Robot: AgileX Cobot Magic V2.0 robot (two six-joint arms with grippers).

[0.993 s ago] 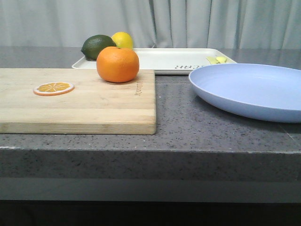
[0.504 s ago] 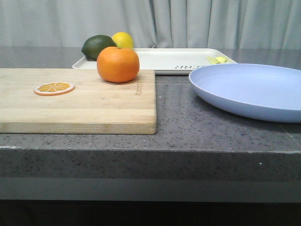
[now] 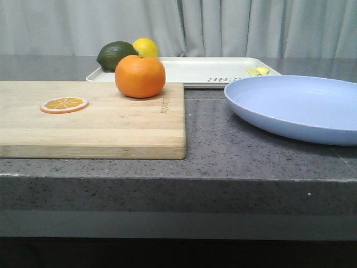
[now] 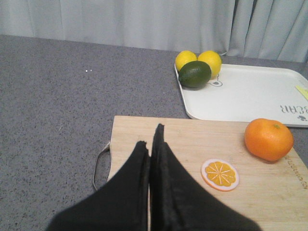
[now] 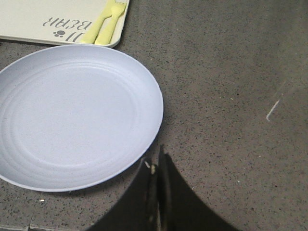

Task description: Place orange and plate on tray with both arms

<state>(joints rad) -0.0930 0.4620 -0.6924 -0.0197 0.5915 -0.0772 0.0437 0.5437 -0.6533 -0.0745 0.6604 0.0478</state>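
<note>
Both claws are pinched closed and hold nothing: the left claw (image 4: 150, 139) hangs over the cutting board (image 3: 111, 120) on the near side of the tray (image 3: 189, 70), the right claw (image 5: 155, 166) just off the near rim of the plate (image 5: 77, 115), likely staged to grab one item each. The orange (image 3: 140, 76) sits on the board's far edge just in front of the tray, an orange slice (image 3: 64, 104) nearer; the plate lies on the desk (image 3: 212, 139) in front of the tray's right end. On the tray a lime (image 3: 116, 55) and two lemons fill the far left corner, so its middle looks free.

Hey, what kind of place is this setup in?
Probably a mock kitchen counter: a speckled grey stone worktop, a wooden cutting board with an orange on it, and a plain grey curtain behind.
</note>
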